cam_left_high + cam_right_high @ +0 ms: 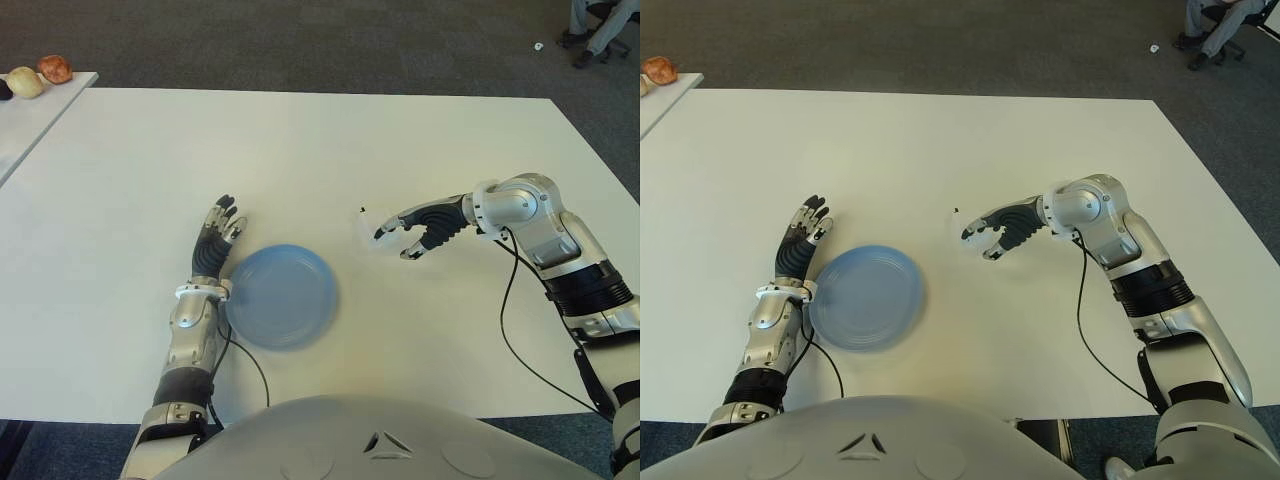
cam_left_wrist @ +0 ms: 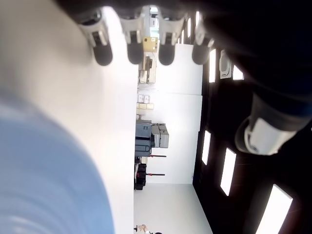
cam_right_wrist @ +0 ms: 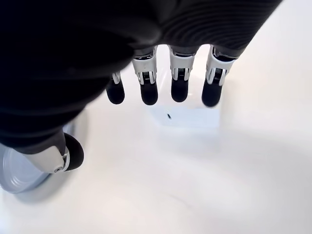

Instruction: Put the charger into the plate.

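Observation:
The white charger (image 1: 367,228) lies on the white table (image 1: 300,150), right of the round blue plate (image 1: 300,262). My right hand (image 1: 397,238) reaches in from the right; its fingertips (image 3: 148,93) hover over the charger (image 3: 187,117) while the thumb (image 3: 68,155) stands well apart from it. That hand is open and grasps nothing. The plate's edge (image 3: 14,178) shows beyond the thumb. My left hand (image 1: 218,240) shows just left of the plate, fingers (image 2: 131,46) straight and spread, holding nothing.
A second table at the far left carries three round fruit-like things (image 1: 27,82) (image 1: 55,68). A person's legs and a chair (image 1: 598,28) show on the dark carpet at the far right. A black cable (image 1: 508,320) hangs from my right forearm.

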Controlling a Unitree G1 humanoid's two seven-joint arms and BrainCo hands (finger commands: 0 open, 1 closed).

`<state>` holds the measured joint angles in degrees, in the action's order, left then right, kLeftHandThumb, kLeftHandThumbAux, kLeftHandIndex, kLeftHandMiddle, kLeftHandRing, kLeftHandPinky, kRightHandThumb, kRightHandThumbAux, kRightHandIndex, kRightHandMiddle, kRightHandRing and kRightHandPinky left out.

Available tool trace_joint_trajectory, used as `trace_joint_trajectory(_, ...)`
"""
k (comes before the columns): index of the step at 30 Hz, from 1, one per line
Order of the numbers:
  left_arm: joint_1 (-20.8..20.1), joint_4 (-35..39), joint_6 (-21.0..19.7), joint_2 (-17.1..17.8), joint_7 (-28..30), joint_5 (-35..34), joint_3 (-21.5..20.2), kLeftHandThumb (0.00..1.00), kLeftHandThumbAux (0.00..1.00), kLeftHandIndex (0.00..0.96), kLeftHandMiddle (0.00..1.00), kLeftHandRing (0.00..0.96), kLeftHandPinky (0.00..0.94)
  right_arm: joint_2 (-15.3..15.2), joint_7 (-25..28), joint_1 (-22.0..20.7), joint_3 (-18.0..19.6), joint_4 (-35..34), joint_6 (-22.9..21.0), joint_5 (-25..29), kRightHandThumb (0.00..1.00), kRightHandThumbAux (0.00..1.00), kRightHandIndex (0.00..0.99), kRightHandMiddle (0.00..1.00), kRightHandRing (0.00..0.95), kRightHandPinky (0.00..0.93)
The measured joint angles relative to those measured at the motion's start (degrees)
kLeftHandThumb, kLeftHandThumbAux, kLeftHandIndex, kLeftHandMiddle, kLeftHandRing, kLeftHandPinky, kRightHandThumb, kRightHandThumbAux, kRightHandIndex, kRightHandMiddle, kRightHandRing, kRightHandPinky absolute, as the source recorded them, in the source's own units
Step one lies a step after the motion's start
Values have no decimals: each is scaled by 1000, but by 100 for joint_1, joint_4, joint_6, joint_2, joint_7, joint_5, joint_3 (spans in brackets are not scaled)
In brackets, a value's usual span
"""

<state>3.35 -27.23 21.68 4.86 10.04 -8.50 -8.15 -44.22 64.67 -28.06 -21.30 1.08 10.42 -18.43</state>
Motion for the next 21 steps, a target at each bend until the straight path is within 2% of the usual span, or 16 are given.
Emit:
trace_joint_trajectory(3, -6, -7, 4, 1, 2, 1, 3, 0, 535, 16, 69, 37, 15, 31, -453, 165, 157, -94, 173, -33, 4, 480, 0, 5, 89, 154)
trace_joint_trajectory(7, -14, 2, 50, 9, 3, 2, 0, 0, 534, 16, 70, 39, 18, 161, -1418, 408, 396, -121, 578, -173, 72, 459, 0, 0, 26, 84)
trace_joint_trajectory(12, -41, 38, 158, 11, 3, 1, 0, 0, 536, 18, 72, 42, 23, 358, -2693, 603, 607, 20, 1188, -405, 151, 400, 0, 0, 4, 18)
trace_joint_trajectory(21, -52, 5, 224, 10, 3, 1, 1, 0, 539, 26, 73, 42, 25, 1015, -4955, 917, 933, 228, 1900, -912, 284, 284, 0, 0, 0, 0)
